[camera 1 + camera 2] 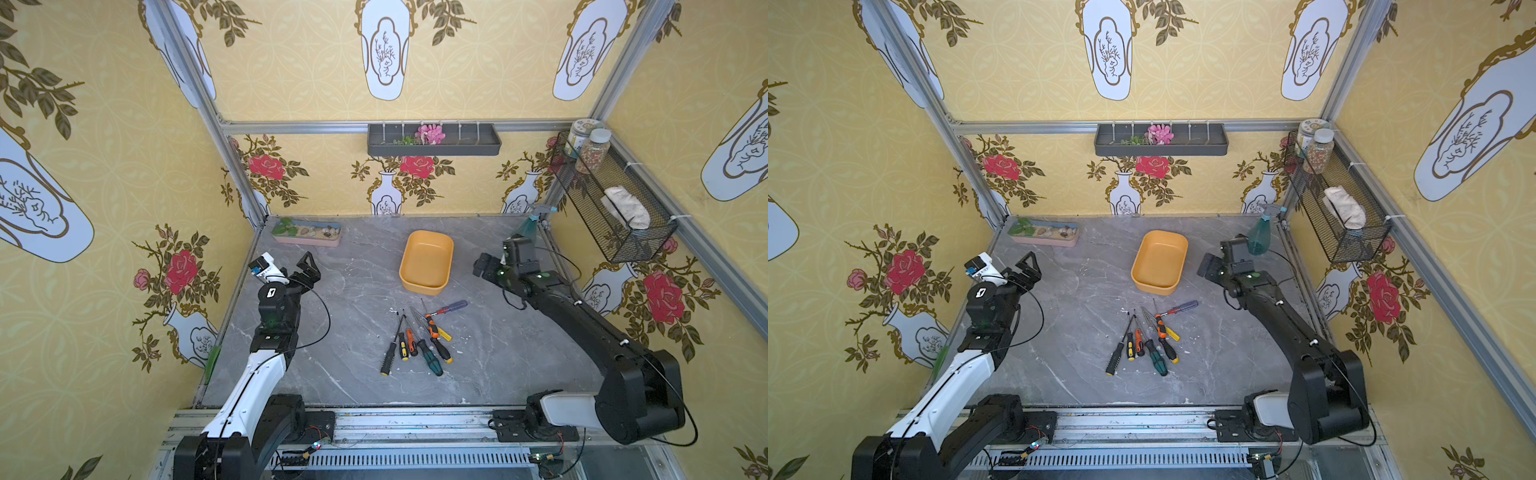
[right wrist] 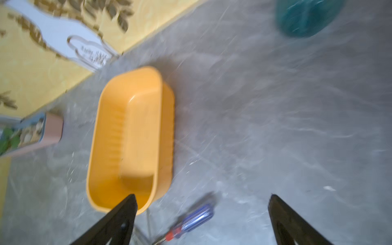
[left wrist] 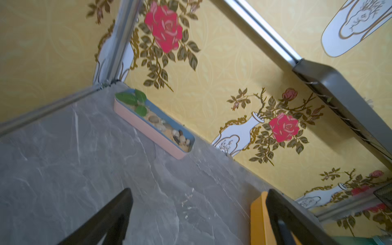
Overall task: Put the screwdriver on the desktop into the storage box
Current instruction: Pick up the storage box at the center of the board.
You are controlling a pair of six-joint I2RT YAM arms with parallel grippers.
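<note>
Several screwdrivers lie in a loose pile on the grey desktop [image 1: 332, 332], among them a green-handled one [image 1: 431, 359] and a blue-handled one [image 1: 451, 307] [image 2: 197, 218] nearest the box. The yellow-orange storage box [image 1: 427, 262] [image 1: 1159, 262] [image 2: 131, 137] stands empty just behind the pile. My left gripper [image 1: 305, 268] [image 3: 198, 191] hangs open over the left part of the desktop, well clear of the pile. My right gripper [image 1: 482, 266] [image 2: 203, 196] is open beside the box's right side, above and behind the blue-handled screwdriver. Neither holds anything.
A pink tray of pebbles [image 1: 306, 231] sits at the back left. A green spray bottle [image 1: 1259, 237] stands at the back right corner, behind my right arm. A dark grey tray [image 1: 434, 139] and a wire basket [image 1: 615, 199] hang on the walls.
</note>
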